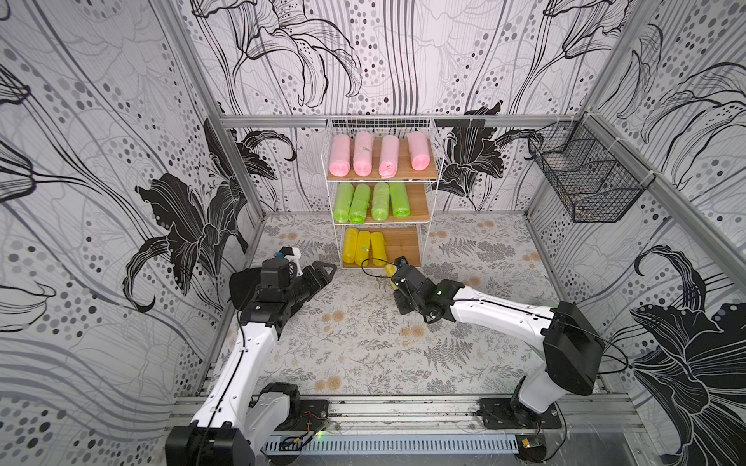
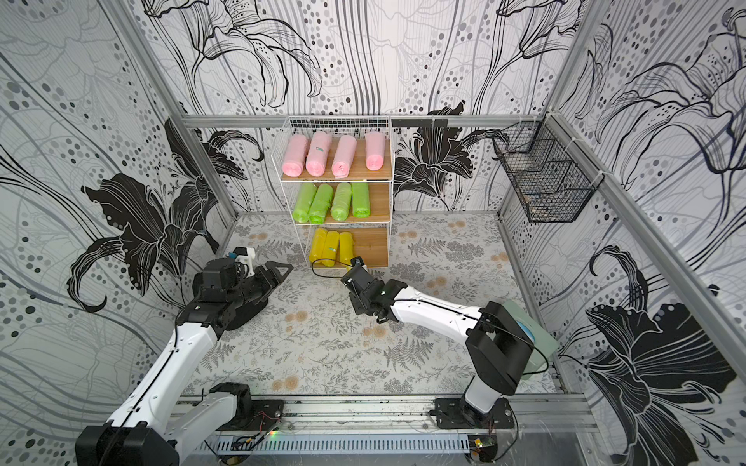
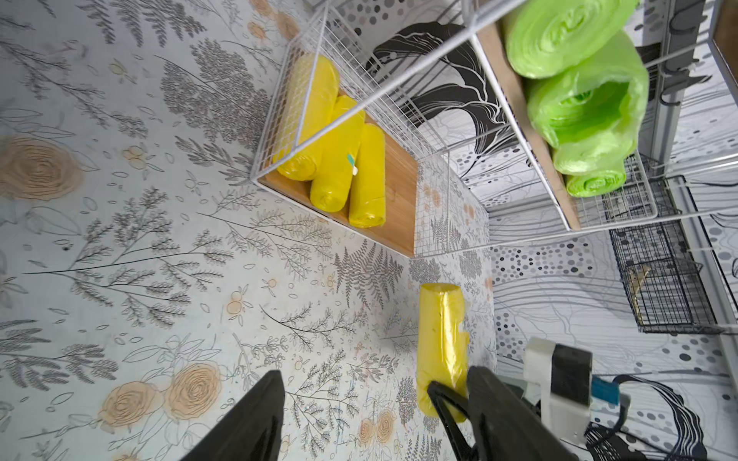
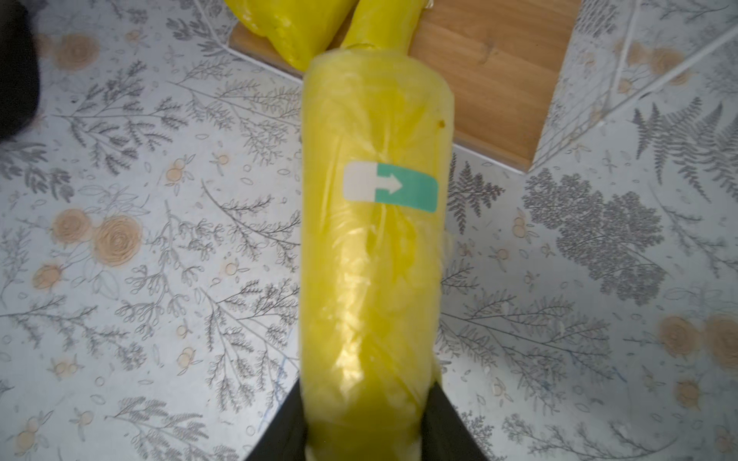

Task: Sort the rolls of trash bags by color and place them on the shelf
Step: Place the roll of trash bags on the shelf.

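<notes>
Nearly done: pink rolls (image 1: 363,155), green rolls (image 1: 379,201) and three yellow rolls (image 1: 362,248) sit shelved; right jaws clamp the last yellow roll (image 4: 371,259) by the shelf (image 1: 403,242), left jaws open, empty.

- On floral tabletop (image 1: 363,347): white wire shelf (image 1: 379,123).
- Top board (image 1: 433,171): four pink rolls (image 1: 363,153).
- Middle board (image 1: 419,203): four green rolls (image 1: 380,201).
- Bottom board (image 1: 403,246): three yellow rolls (image 1: 362,247).

One roll (image 4: 371,259) before the shelf (image 1: 403,244)
</notes>
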